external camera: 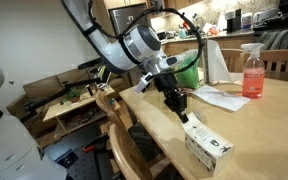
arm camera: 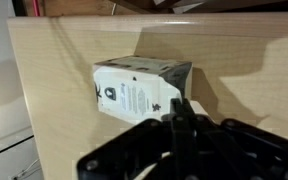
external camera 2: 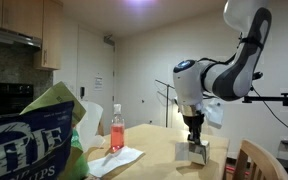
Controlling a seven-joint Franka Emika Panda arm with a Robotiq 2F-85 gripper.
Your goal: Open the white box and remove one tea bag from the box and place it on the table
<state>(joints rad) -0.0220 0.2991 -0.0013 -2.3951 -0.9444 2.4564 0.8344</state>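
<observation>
The white box hangs from the pincer, just above the tabletop near the edge. In the wrist view we see the white box with its long axis running roughly left to right, and one end looks dark, possibly the flap end, though we can't confirm that. The pincer is closed on that same end; we can't tell whether it pinches a flap. So the box body stretches away from the pincer along its long axis, and we judge the next move works at this end. No tea bag is visible; we assume it's inside.
</observation>
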